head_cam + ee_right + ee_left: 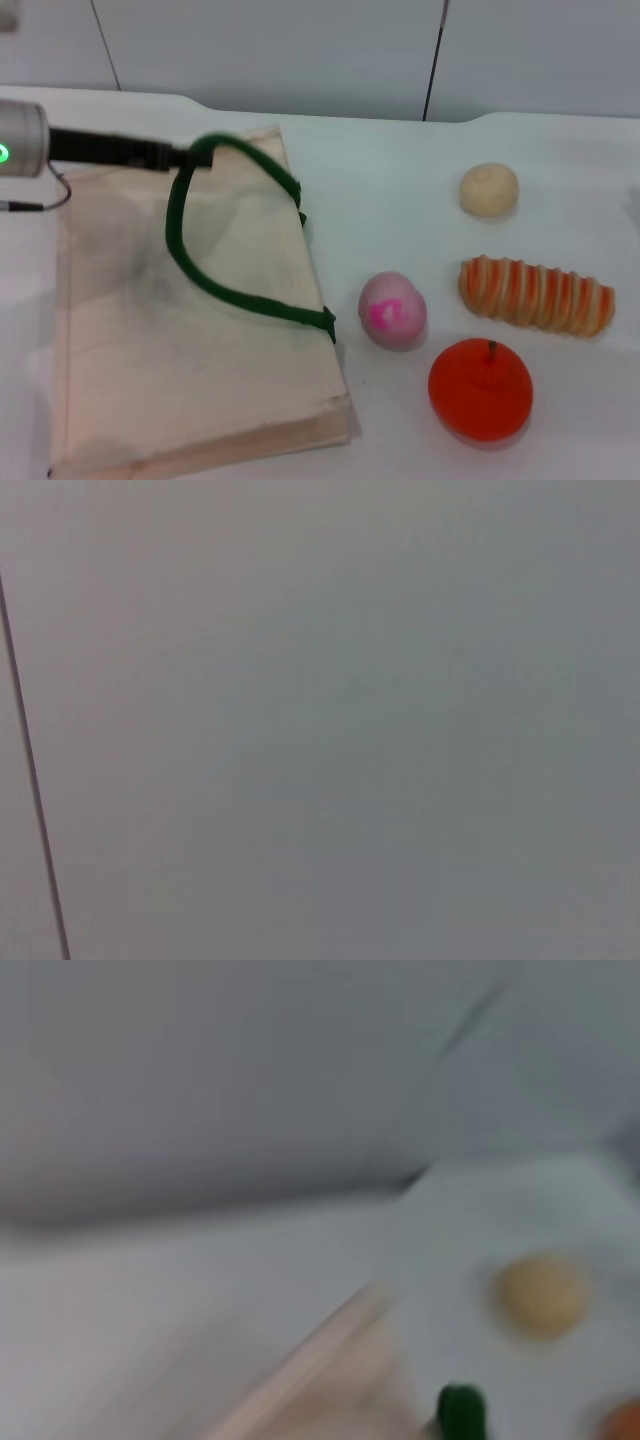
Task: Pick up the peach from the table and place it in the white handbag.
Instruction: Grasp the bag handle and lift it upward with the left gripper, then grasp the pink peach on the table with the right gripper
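Dark green cloth is what my left fingers [185, 156] are closed on: the top of the loop handle [215, 270] of the white handbag [180, 340], lifted above the bag's flat cream face. My left arm reaches in from the bench's [400, 170] left edge, over the bag's far left corner. The peach [392, 310] lies on the bench just beside the bag's right edge, well apart from my fingers and nearer the front edge than they are. A red-orange fruit [481, 388] sits close by the peach toward the front right, a striped orange bread roll [537, 294] to its right, and a small beige ball [489, 189] beyond that. My right wrist view shows only a plain grey wall [350, 730]; my right fingers appear nowhere.
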Tool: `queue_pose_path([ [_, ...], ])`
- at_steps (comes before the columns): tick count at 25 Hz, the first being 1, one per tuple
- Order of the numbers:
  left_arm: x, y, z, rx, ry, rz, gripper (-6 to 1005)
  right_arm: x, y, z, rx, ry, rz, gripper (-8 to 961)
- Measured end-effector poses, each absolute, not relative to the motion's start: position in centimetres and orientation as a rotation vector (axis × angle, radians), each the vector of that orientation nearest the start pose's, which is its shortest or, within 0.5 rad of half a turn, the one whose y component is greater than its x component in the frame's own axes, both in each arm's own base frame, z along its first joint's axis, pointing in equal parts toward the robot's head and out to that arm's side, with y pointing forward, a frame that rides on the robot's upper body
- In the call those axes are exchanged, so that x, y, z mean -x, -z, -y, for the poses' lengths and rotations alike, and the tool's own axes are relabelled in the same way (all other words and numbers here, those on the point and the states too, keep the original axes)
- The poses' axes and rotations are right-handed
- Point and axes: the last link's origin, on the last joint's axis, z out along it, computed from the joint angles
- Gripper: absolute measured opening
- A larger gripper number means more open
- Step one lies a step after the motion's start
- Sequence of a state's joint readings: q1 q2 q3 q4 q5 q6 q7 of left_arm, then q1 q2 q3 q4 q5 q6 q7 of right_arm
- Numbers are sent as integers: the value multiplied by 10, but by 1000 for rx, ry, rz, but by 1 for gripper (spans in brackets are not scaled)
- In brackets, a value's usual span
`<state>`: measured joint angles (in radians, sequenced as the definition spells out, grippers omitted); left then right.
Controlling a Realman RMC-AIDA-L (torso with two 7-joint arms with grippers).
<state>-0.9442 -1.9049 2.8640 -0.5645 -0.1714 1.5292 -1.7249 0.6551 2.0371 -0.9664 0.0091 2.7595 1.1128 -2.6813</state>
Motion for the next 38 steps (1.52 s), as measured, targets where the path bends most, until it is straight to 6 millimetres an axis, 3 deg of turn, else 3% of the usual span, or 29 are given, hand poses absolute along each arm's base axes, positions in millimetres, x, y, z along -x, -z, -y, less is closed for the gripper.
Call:
queue_pose_path([
  [5, 240, -108, -394, 2578, 804, 861, 144, -309, -26, -396, 1527, -865, -671, 892],
  [12, 231, -142, -367, 2650, 970, 613, 144, -310, -26, -394, 1525, -861, -674, 892],
  [18, 238, -157, -362, 2611, 957, 621, 144, -314, -27, -391, 1520, -854, -679, 892],
  [28, 234, -162, -364, 2607, 977, 630, 144, -318, -33, -389, 1519, -960, -781, 891],
  [34, 229, -165, -368, 2613, 982, 632, 144, -302, -37, -392, 1675, -1041, -765, 891],
  [38, 225, -167, -370, 2608, 997, 623, 144, -292, -34, -393, 1847, -1005, -724, 891],
])
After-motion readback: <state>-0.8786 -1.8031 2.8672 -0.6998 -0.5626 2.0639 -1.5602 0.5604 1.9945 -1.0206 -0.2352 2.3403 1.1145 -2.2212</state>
